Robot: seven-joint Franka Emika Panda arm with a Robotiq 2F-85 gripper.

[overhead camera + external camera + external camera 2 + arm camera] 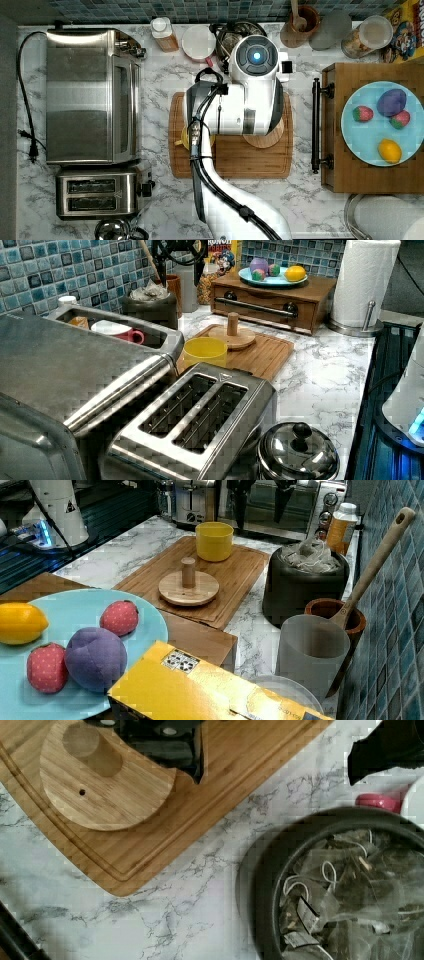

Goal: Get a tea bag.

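Note:
Several pale tea bags (345,890) with strings lie heaped in a dark round bowl (300,587) beside the wooden cutting board (235,575). The same tea bags (307,555) rise above the bowl's rim in the right view, and the heap (147,290) sits at the back in the left view. My gripper (275,770) hangs open well above the counter, over the board's edge and the bowl's near rim, with nothing between its fingers. In the right view the gripper (261,510) is up in front of the toaster oven. The arm covers most of the bowl (240,30) in the top view.
A round wooden lid (189,587) with a knob and a yellow cup (214,541) stand on the board. A toaster oven (90,95) and toaster (97,192) fill the top view's left. A wooden drawer box (332,125) carries a plate of toy fruit. A mortar with spoon (345,615) stands near the bowl.

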